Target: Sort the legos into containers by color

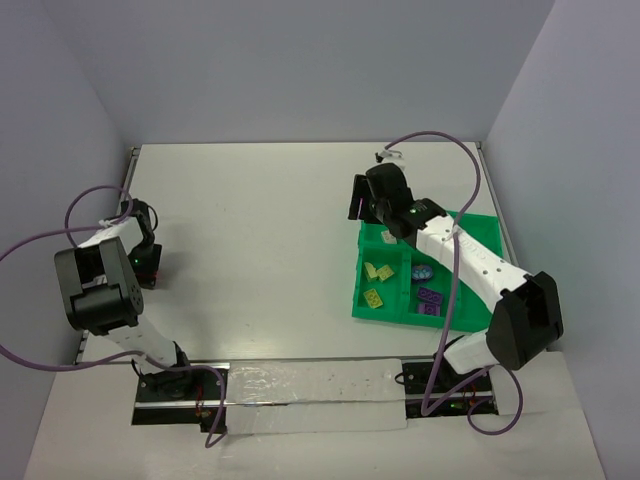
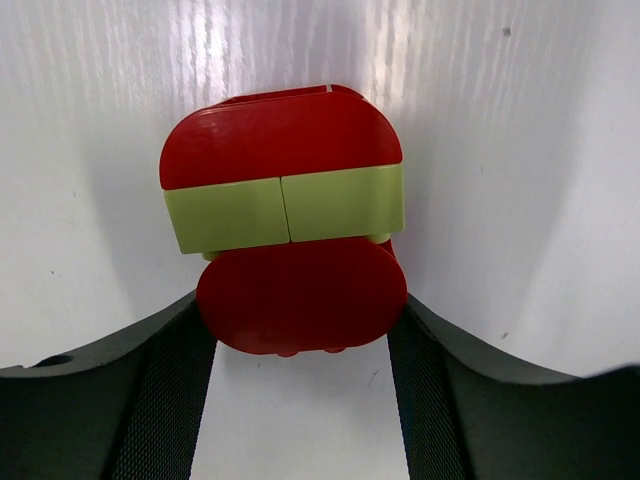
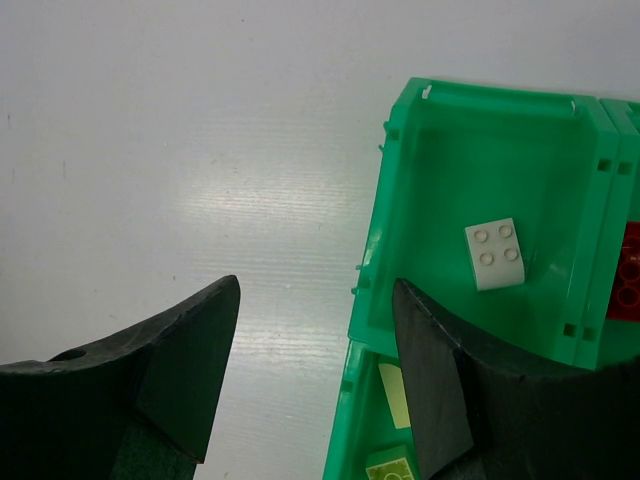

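A small stack of legos (image 2: pixel 285 215), red pieces above and below a yellow-green layer, rests on the white table at the far left. My left gripper (image 2: pixel 300 312) has both pads against the stack's lower red piece. In the top view the left gripper (image 1: pixel 146 258) hides the stack. The green tray (image 1: pixel 470 232) sits at the right, its containers holding yellow-green legos (image 1: pixel 377 271), purple legos (image 1: pixel 430 301) and a white lego (image 3: pixel 495 253). My right gripper (image 3: pixel 318 285) hovers open over the tray's left wall (image 3: pixel 384 205) with nothing held.
A red lego (image 3: pixel 630 270) shows in the compartment beyond the white one. Purple cables loop from both arms (image 1: pixel 450 150). A white strip (image 1: pixel 310 395) lies between the arm bases. Walls close the table's sides and back.
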### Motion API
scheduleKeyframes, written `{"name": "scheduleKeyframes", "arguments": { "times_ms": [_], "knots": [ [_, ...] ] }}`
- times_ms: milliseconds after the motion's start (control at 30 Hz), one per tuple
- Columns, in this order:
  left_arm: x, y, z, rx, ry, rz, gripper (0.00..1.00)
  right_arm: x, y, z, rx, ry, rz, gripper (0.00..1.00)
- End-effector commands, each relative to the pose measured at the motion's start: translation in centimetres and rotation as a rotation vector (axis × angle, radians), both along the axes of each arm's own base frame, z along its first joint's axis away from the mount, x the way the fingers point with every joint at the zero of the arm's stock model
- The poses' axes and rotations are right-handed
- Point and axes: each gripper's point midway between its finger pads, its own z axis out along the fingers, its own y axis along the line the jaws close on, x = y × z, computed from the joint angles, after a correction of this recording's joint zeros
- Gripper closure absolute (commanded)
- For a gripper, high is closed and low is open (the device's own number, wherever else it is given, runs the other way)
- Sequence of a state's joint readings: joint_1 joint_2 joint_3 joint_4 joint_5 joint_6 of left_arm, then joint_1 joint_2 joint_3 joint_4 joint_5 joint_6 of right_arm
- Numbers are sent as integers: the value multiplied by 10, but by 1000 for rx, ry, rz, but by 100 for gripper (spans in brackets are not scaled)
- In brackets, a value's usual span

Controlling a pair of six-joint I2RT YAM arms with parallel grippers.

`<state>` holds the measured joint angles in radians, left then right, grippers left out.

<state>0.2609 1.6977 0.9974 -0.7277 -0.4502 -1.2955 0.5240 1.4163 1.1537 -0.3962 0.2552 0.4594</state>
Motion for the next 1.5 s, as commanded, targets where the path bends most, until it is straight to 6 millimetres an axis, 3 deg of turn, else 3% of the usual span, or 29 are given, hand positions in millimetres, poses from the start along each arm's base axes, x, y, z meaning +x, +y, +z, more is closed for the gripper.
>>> {"name": "scheduleKeyframes", "arguments": {
  "times_ms": [0,100,233,267,300,333,500,633,700,800,1000,1300,1467],
  "knots": [
    [12,-17,18,1,-48,-138,66,12,9,15,17,-42,-2,30],
    [35,-49,29,-28,-97,-386,72,16,5,18,-16,-48,-15,30],
    [49,-89,46,-33,-133,-613,74,22,4,31,-34,-74,-12,30],
    [55,-102,47,-62,-158,-680,74,22,4,32,-34,-76,-12,30],
    [64,-128,62,-122,-253,-834,73,22,7,39,-33,-89,12,30],
    [65,-144,63,-158,-274,-913,73,22,8,42,-25,-94,19,31],
    [59,-182,107,-214,-460,-1201,71,17,28,63,26,-94,126,31],
    [54,-198,134,-225,-552,-1311,71,11,59,71,56,-57,259,31],
    [51,-209,148,-242,-615,-1349,71,2,90,78,96,-28,357,31],
    [46,-224,160,-271,-681,-1408,71,-5,127,85,206,49,440,31],
    [29,-250,176,-337,-746,-1550,69,0,187,94,335,98,535,30],
    [13,-271,193,-366,-790,-1660,69,11,239,85,442,156,566,27],
    [12,-273,198,-357,-797,-1677,69,13,255,83,508,180,571,27]
  ]
}}
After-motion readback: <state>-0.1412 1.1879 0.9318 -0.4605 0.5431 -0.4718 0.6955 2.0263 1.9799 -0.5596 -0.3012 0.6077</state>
